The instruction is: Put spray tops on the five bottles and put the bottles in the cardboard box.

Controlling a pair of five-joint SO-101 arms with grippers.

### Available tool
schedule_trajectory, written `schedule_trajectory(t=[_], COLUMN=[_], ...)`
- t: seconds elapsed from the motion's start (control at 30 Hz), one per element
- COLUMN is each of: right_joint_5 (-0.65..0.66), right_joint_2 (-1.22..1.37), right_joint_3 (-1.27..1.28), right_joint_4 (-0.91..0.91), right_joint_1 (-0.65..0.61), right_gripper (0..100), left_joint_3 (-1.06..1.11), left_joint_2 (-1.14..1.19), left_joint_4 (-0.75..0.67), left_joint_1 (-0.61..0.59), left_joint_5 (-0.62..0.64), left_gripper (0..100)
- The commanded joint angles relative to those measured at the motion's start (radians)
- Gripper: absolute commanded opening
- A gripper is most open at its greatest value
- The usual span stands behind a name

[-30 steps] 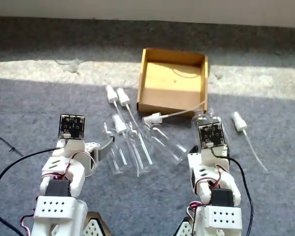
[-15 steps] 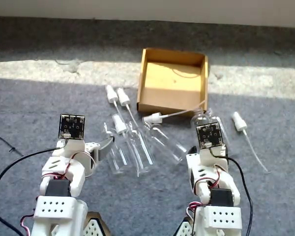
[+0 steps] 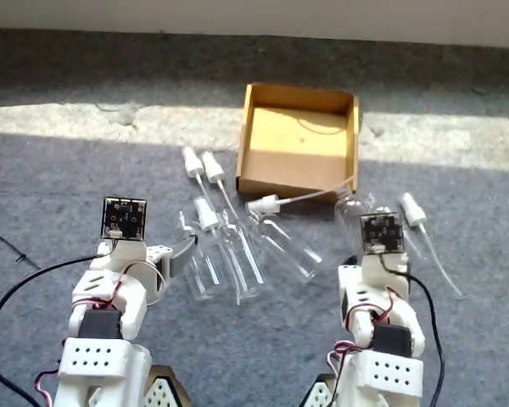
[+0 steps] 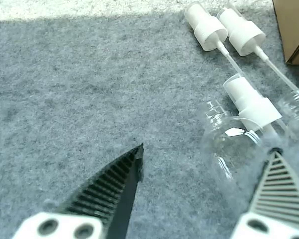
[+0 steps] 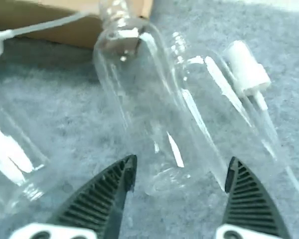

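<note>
Surface: grey carpet [image 3: 59, 195]. The cardboard box [image 3: 299, 146] sits open and empty toward the far edge of the carpet, about mid-width. Clear bottles lie on their sides between the box and the arms, none capped. Spray tops lie loose among them, one [image 3: 413, 209] out toward the right edge.

Right gripper [image 5: 182, 160]: jaws wide, set either side of the base end of a bottle [image 5: 139, 84] whose neck points at the near right corner of the box. A second bottle [image 5: 209, 94] lies just beside it, touching or nearly so. Whether the pads touch plastic cannot be told.

Left gripper [image 4: 205, 152]: jaws wide, closed on nothing, over the neck end of the leftmost bottle [image 4: 229, 149]. A spray top [image 4: 249, 102] lies against that bottle.

Handling, judged:
- The bottles look empty and thin-walled, so light and slightly springy. Their smooth round sides will likely slip in the jaws and roll on the carpet.
- The best hold is across the mid-body with a moderate squeeze, leaving the neck free for the top.
- The second bottle leaves little room for the outer finger and may get nudged.
- Each spray top has a hard white head and a long thin tube that bends. It should be held by the head or collar, never the tube.
</note>
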Motion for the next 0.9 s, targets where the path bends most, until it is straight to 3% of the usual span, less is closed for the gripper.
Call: schedule_trajectory(t=[0.0, 0.33, 0.47, 0.57, 0.87], right_joint_5=[-0.023, 0.097, 0.138, 0.167, 0.173], right_joint_2=[0.054, 0.654, 0.920, 1.063, 1.221], right_joint_3=[-0.274, -1.007, -1.219, -1.330, -1.334], right_joint_4=[0.122, 0.438, 0.601, 0.647, 0.555], right_joint_1=[0.030, -0.065, -0.150, -0.216, -0.275], right_gripper=[25.7, 26.2, 33.6, 39.2, 39.6], left_joint_3=[0.016, 0.016, 0.016, 0.016, 0.016], left_joint_2=[0.008, 0.008, 0.008, 0.008, 0.008], left_joint_4=[0.032, 0.032, 0.032, 0.032, 0.032], left_joint_1=[-0.007, -0.007, -0.007, -0.007, -0.007], left_joint_5=[-0.009, -0.009, -0.009, -0.009, -0.009], left_gripper=[34, 34, 34, 34, 34])
